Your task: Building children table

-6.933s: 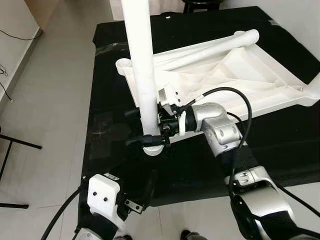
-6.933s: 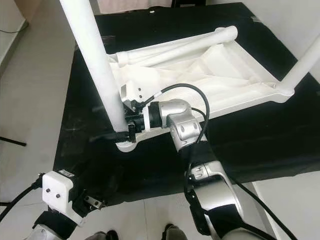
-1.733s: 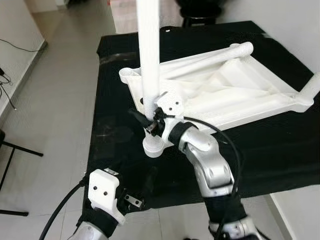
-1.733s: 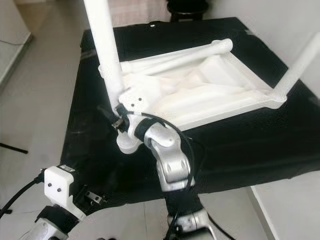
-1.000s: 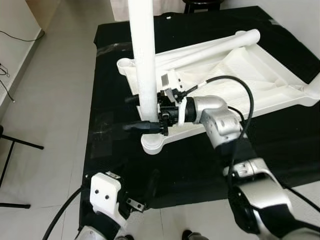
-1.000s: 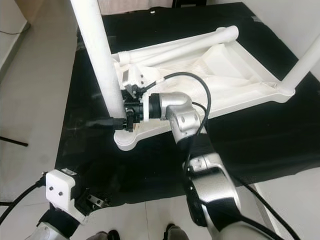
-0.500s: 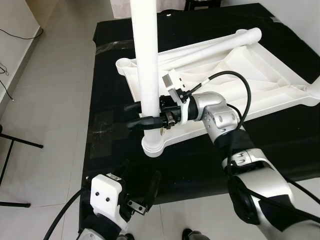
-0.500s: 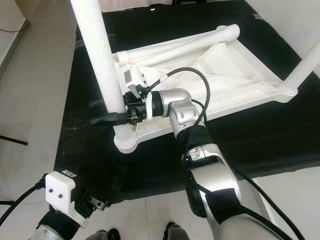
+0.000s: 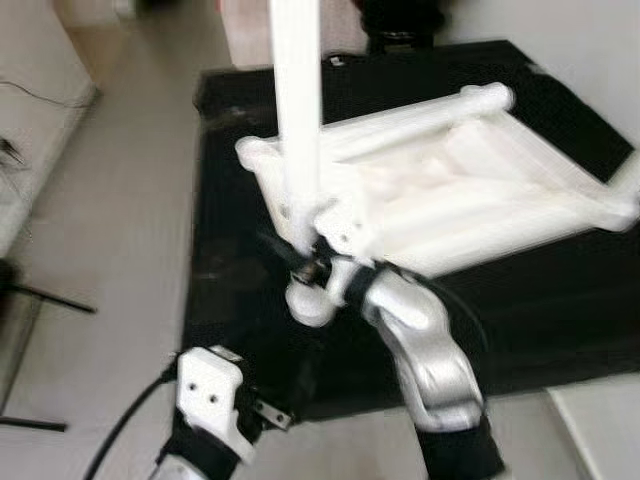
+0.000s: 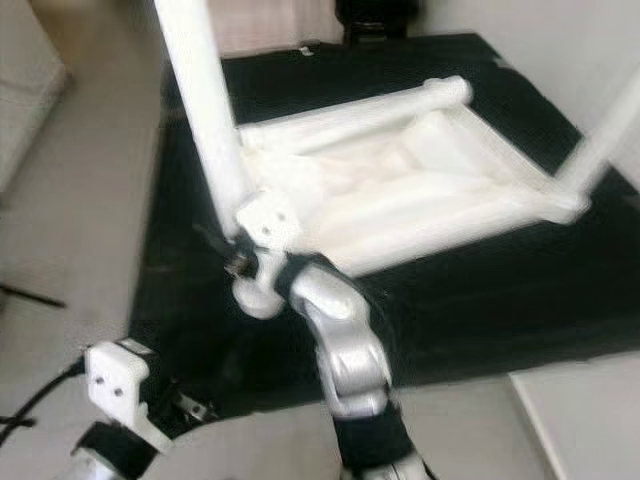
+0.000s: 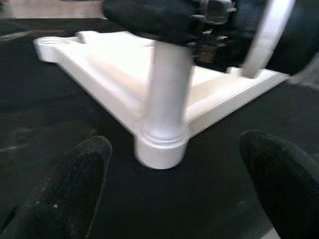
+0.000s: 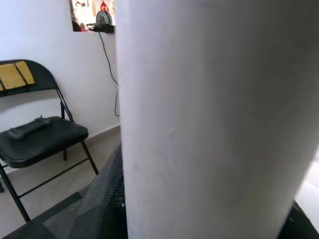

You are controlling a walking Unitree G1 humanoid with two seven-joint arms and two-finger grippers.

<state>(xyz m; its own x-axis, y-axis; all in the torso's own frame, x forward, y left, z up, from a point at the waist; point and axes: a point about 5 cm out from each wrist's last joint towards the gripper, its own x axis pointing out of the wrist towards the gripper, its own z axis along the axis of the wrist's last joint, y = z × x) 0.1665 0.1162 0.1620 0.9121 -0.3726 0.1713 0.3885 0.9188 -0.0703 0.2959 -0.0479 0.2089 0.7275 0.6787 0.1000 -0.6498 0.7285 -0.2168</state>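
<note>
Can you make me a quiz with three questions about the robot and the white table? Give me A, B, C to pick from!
1. Where is the upright table leg fixed?
A. in the tabletop's nearest corner socket
B. in the middle of the tabletop
C. lying on the grey floor

2. What colour is the mat under the upside-down tabletop?
A. red
B. black
C. yellow

3. What is the right gripper doing?
A. hanging idle by the floor
B. holding a folding chair
C. gripping the upright leg low down

Answers:
1 A, since the leg rises from the round socket at the near corner.
2 B, since the mat shows black all round the white plastic.
3 C, since its black fingers sit either side of the leg just above the socket, while the left gripper waits open nearby.
</note>
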